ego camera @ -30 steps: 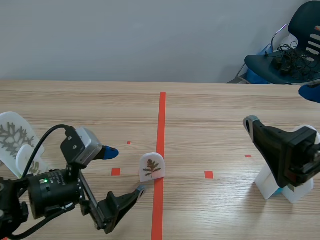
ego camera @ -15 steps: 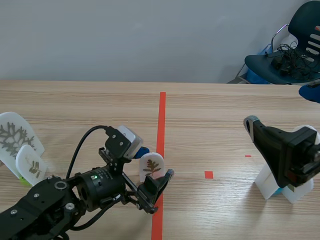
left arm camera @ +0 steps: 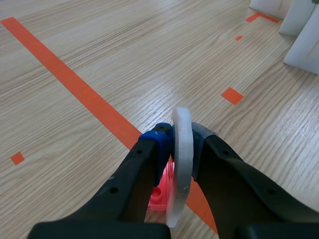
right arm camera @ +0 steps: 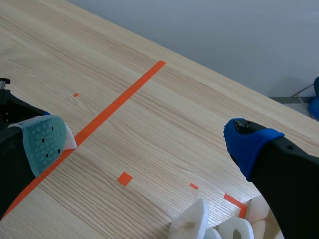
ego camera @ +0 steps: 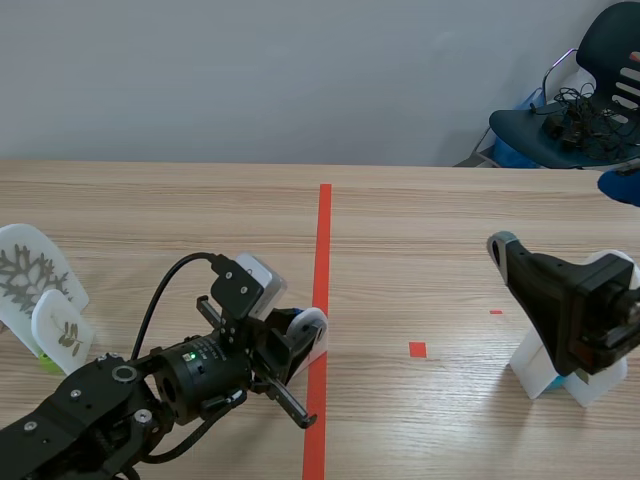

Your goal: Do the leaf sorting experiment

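Observation:
A small white arched card with a brown leaf on it [ego camera: 308, 330] stands by the red centre tape line [ego camera: 322, 250]. My left gripper [left arm camera: 182, 137] is shut on it. In the left wrist view the card [left arm camera: 181, 164] is edge-on between the blue pad [left arm camera: 157, 138] and the grey pad [left arm camera: 202, 133], on a pink brick base [left arm camera: 160, 195]. My right gripper [right arm camera: 144, 142] hangs open over the table's right half with nothing between its fingers.
Two white leaf cards stand at the far left, a large one [ego camera: 25, 272] and a small one [ego camera: 60, 335]. More white cards in stands [ego camera: 555, 378] sit under the right arm [ego camera: 565, 305], also in the right wrist view [right arm camera: 195, 221]. A chair [ego camera: 580, 110] is beyond the table.
My left arm has moved a short way right to the leaf card, and its fingers have closed on the card. The right arm has not moved.

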### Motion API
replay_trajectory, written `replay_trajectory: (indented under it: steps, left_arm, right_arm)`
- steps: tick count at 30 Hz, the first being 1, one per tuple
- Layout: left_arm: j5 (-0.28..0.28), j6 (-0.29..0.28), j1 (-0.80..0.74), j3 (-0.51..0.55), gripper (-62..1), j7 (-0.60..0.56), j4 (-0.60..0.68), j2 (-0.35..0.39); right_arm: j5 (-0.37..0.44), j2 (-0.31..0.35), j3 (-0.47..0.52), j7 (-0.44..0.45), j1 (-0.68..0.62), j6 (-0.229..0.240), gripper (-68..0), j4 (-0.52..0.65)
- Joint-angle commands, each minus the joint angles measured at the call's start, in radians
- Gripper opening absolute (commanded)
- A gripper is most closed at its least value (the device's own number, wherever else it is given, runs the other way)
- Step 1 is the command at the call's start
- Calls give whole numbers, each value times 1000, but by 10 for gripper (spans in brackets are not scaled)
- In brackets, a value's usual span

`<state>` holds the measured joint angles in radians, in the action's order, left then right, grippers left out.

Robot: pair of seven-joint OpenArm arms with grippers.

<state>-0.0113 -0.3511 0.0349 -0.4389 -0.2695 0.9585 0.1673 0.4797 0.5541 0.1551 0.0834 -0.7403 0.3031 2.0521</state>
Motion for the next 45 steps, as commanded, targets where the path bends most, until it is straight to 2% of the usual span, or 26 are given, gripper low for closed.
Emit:
replay_trajectory:
  steps: [1,5,10,12,15,20,24,26,31,33,35,37,39,43,45]
  left_arm:
    - [8,-5,-34,11,-569,4,87,19]
    - [96,-10,-159,77,-568,72,285,69]
    - [216,25,-338,264,-569,79,424,82]
    - [262,66,-375,335,-569,79,423,77]
    - [291,132,-398,421,-568,77,401,77]
    - [347,154,-380,512,-569,79,328,78]
    - [350,154,-348,529,-561,79,262,80]
    - [350,154,-347,530,-516,77,249,82]
    - [349,154,-348,533,-308,76,258,86]
    - [349,146,-352,549,-253,85,290,87]
    - [366,111,-372,570,-220,99,351,93]
    - [404,41,-405,594,-191,130,444,105]
    - [417,-63,-446,629,-146,143,559,116]
    - [419,-273,-522,672,3,158,776,134]
    - [419,-345,-546,672,14,179,852,151]
  right_arm:
    - [7,0,3,11,14,-4,4,0]
    - [7,0,3,11,14,-4,4,0]
    - [7,0,3,11,14,-4,4,0]
    - [7,0,3,11,14,-4,4,0]
    - [7,0,3,11,14,-4,4,0]
    - [7,0,3,11,15,-4,4,0]
    - [7,0,3,11,15,-4,4,0]
    - [7,0,3,11,15,-4,4,0]
    - [7,0,3,11,15,-4,4,0]
    - [7,0,3,11,15,-4,4,0]
    - [7,0,3,11,15,-4,4,0]
    - [7,0,3,11,15,-4,4,0]
    - [7,0,3,12,15,-4,4,0]
    - [8,0,3,12,15,-4,4,0]
    - [8,0,3,12,15,-15,4,0]
